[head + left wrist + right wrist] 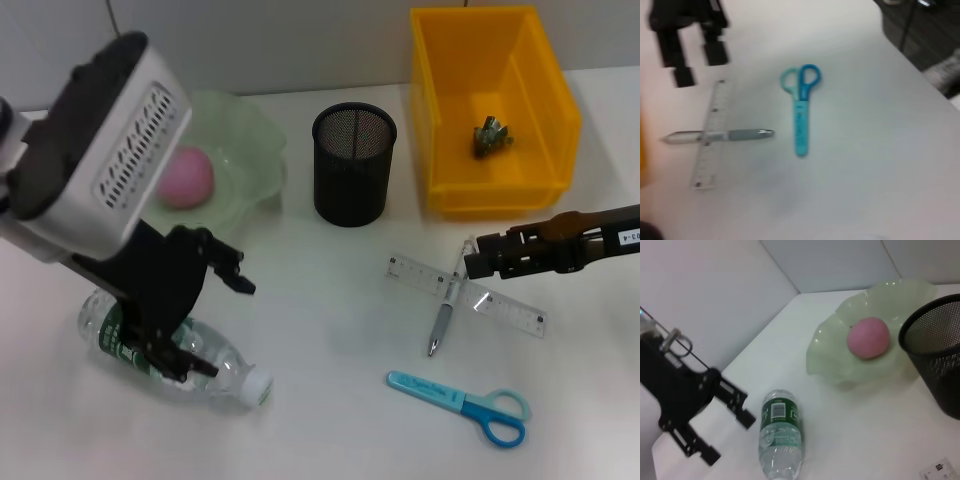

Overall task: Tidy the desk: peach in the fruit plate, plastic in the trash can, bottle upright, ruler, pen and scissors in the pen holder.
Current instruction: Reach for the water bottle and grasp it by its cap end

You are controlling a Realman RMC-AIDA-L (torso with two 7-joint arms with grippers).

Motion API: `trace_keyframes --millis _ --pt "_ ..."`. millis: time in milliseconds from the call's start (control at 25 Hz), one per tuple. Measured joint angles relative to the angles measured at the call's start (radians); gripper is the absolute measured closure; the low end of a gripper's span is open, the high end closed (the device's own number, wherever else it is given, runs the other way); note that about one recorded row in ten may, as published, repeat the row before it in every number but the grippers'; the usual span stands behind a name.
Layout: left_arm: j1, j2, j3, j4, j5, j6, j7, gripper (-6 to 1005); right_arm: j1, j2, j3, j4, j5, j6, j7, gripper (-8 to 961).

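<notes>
Bottle clear plastic, lying | left hand spread above | right hand by the pen

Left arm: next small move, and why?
Probably lower the left end effector a little so its open fingers straddle the bottle, then close. The bottle lies on its side on the table, fingers open above its body and not yet gripping. The peach is already in the plate. The right end effector hovers by the pen.
</notes>
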Motion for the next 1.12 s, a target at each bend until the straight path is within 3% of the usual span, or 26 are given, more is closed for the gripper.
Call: trace_keyframes --millis 360,1120 --pt "-0.024 -0.009 0.087 -0.015 0.009 0.002 -0.021 197 0.004 -0.003 0.003 0.0 0.0 0.005 0.006 231" --pt "-0.071 -0.063 0.198 -0.168 0.052 -0.118 -0.009 199 0.005 -0.006 -0.002 0.002 -0.002 0.009 0.001 231"
